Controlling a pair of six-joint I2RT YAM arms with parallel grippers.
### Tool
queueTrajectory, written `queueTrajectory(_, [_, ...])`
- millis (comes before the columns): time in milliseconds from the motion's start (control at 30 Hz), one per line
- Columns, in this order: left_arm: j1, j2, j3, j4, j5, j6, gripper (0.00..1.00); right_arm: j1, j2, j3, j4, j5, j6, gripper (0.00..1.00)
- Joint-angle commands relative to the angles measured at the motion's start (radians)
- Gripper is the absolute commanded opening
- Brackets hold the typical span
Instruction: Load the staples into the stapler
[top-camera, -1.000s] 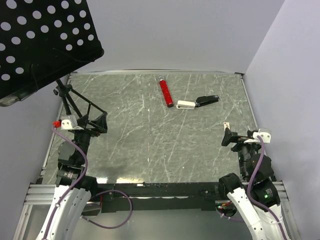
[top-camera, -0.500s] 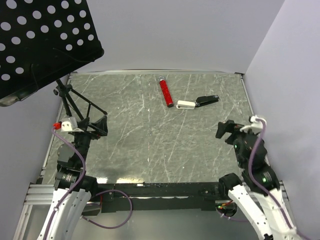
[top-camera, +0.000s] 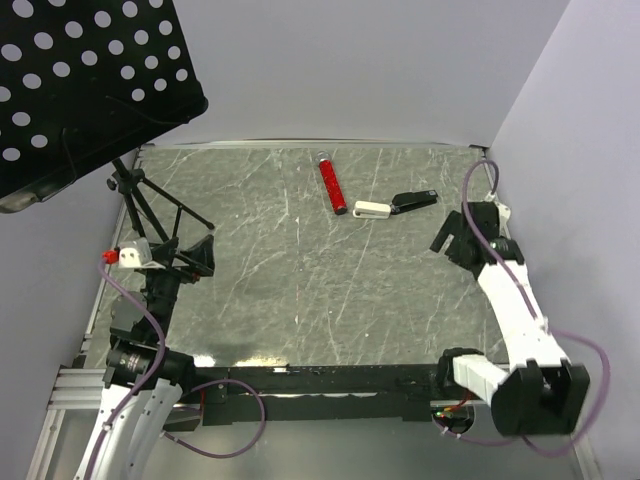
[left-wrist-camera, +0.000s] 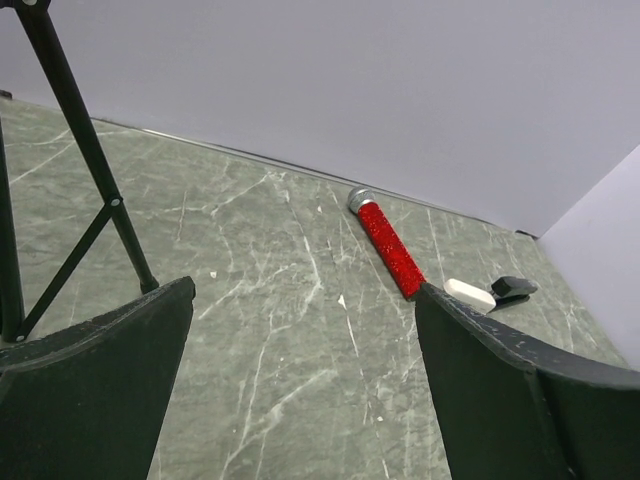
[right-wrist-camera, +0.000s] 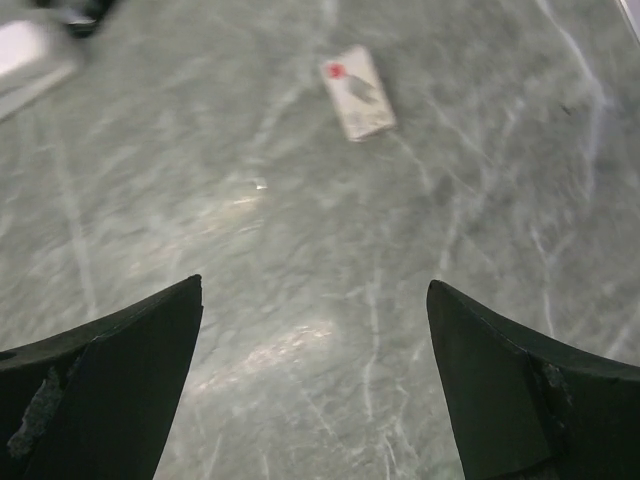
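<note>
The stapler (top-camera: 415, 201) lies at the table's (top-camera: 300, 290) 1 o'clock, with a white oblong piece (top-camera: 371, 210) touching its 8 o'clock end. Only the right wrist view shows a beige box (right-wrist-camera: 358, 92), its red mark unreadable. The left gripper (left-wrist-camera: 300, 295) and right gripper (right-wrist-camera: 313, 285) are both spread wide and hold nothing.

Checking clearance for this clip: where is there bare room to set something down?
Barest: the middle of the table, bordered by the left gripper, the right gripper and, farther back, the red tube. Crowded: far right, where tube and stapler lie close, with the beige box just nearer.
</note>
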Motion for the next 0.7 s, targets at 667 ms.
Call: queueTrajectory(667, [-0.052,-0.051,0.0,0.08,-0.041,0.021,0.97,-0.274,0.777,0.367,0.075,-0.262,-0.21,0.95])
